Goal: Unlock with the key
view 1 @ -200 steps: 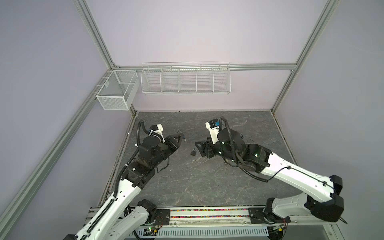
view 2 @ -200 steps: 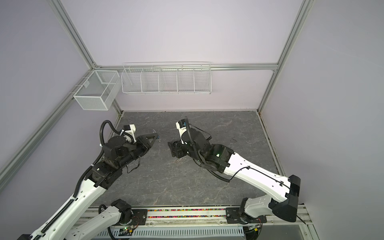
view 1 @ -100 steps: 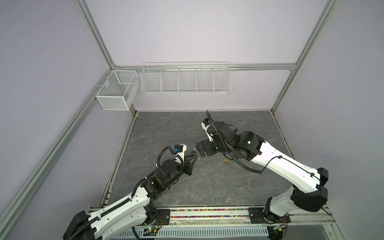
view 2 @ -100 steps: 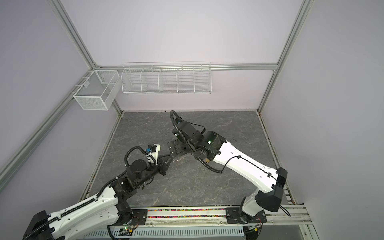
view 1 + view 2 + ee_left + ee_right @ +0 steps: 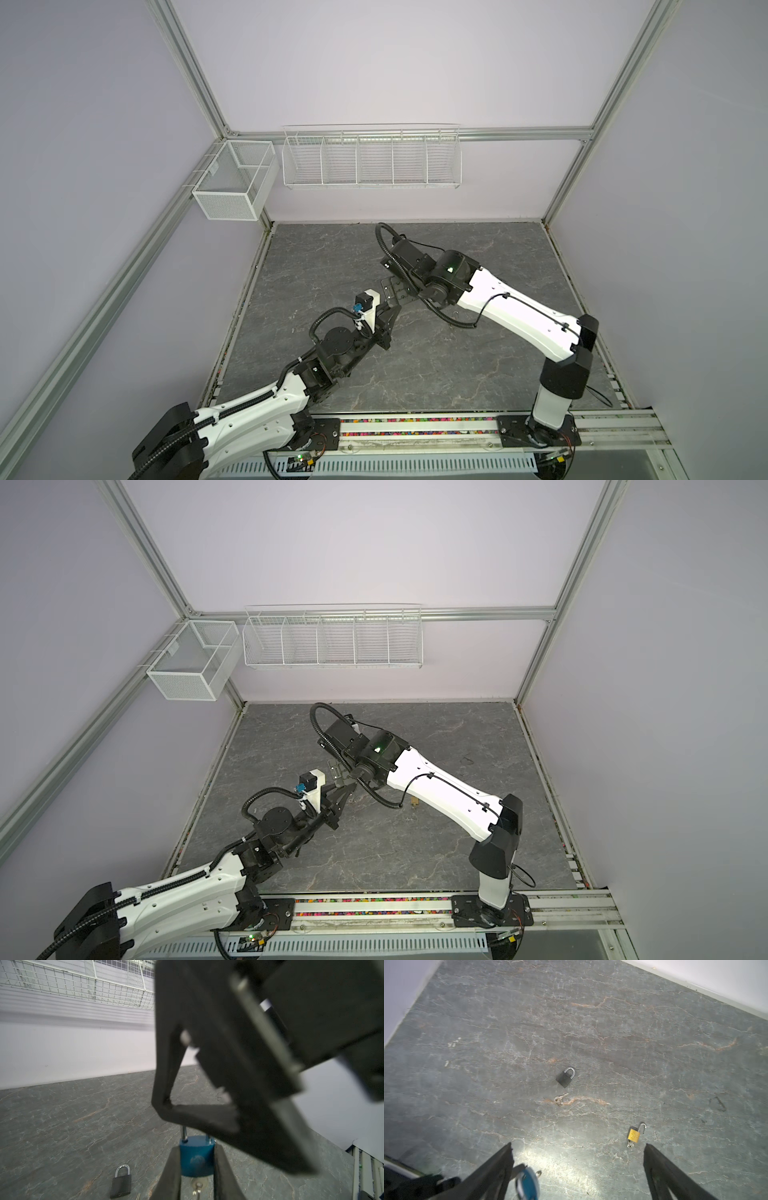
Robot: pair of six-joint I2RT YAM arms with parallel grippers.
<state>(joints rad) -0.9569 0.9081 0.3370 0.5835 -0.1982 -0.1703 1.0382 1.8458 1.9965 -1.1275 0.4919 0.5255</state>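
Observation:
My left gripper (image 5: 196, 1148) is shut on a blue padlock (image 5: 196, 1159), its fingers pressing both sides of the body. A silver key (image 5: 198, 1185) sticks out of the keyhole at the padlock's underside. The top of the shackle is hidden behind my right gripper, which looms close in front of it. My right gripper (image 5: 578, 1145) stands wide open with nothing between its fingers; the blue padlock (image 5: 527, 1183) hangs just beside one finger (image 5: 496, 1169). In both top views the two grippers (image 5: 384, 330) (image 5: 340, 779) meet above the table's middle.
A black padlock (image 5: 565, 1077) lies shut on the dark stone table (image 5: 654, 1043), with a loose key (image 5: 559, 1099) near it. A gold padlock (image 5: 634, 1134) with its shackle open and a key in it lies further right. Wire baskets (image 5: 372, 160) hang on the back wall.
My left arm has swung from the left side down towards the middle, carrying the blue padlock. My right gripper has opened wider and shifted a little towards the back.

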